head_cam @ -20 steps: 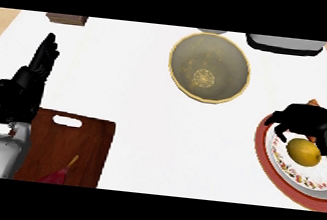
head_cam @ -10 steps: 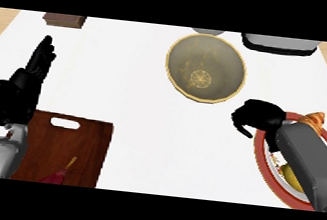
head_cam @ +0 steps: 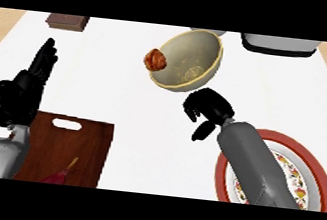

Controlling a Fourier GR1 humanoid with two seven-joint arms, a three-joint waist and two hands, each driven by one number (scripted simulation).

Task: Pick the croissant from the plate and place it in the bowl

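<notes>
Croissant [head_cam: 156, 59] at left rim of bowl [head_cam: 202, 50]. Right hand [head_cam: 207, 109] partly open, empty, near the bowl. Advise: withdraw away from rim, no nudging the bowl.

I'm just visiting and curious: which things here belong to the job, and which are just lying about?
Job: croissant, bowl, plate, right hand.
Lying about: cutting board, brown box, grey object, left hand resting at the left.
</notes>
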